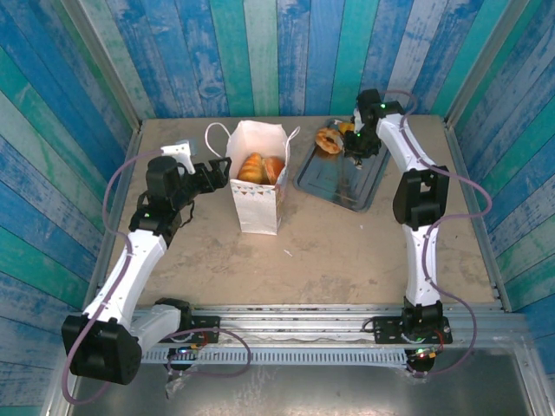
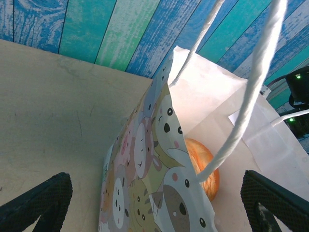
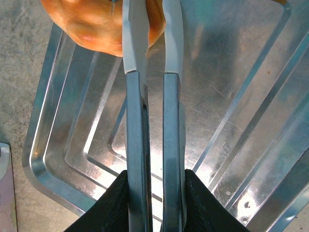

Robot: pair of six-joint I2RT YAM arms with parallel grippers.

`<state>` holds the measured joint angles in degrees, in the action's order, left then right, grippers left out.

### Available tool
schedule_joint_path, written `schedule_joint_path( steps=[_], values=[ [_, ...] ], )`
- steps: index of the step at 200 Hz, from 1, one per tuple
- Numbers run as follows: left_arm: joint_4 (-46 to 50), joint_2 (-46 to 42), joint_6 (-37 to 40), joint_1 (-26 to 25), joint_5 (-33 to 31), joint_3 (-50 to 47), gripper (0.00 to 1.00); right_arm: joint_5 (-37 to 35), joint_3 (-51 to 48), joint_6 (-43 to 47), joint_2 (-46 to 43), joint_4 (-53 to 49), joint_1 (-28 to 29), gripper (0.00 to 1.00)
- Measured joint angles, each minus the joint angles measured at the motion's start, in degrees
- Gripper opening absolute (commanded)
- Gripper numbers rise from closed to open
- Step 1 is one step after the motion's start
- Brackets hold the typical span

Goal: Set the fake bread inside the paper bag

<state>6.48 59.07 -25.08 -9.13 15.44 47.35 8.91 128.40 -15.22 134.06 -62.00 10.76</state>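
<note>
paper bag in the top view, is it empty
No, two golden bread pieces lie inside the open paper bag.

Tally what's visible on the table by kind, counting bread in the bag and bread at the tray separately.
Bread seen in bag: 2
Bread at tray: 2, one mostly hidden
Paper bag: 1
Metal tray: 1
Tongs: 1
Total: 7
</note>
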Motion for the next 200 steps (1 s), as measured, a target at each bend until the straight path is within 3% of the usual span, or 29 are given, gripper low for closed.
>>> schedule_joint_path(
  steps=[36,134,200],
  values=[
    [1.3,-1.7,0.0,0.0,-0.7,0.0,0.94,-2.3,-7.1,0.5,-6.9,-0.7,0.0,0.25],
    [5.4,-4.0,-0.9,0.0,-0.5,2.9,0.94,-8.7,-31.2,2.4,-35.6,1.0,2.7,0.26],
    [6.5,0.5,-2.7,0.0,0.9,5.7,0.97,-11.3,-35.7,2.8,-50.9,-0.9,6.2,0.27]
  ],
)
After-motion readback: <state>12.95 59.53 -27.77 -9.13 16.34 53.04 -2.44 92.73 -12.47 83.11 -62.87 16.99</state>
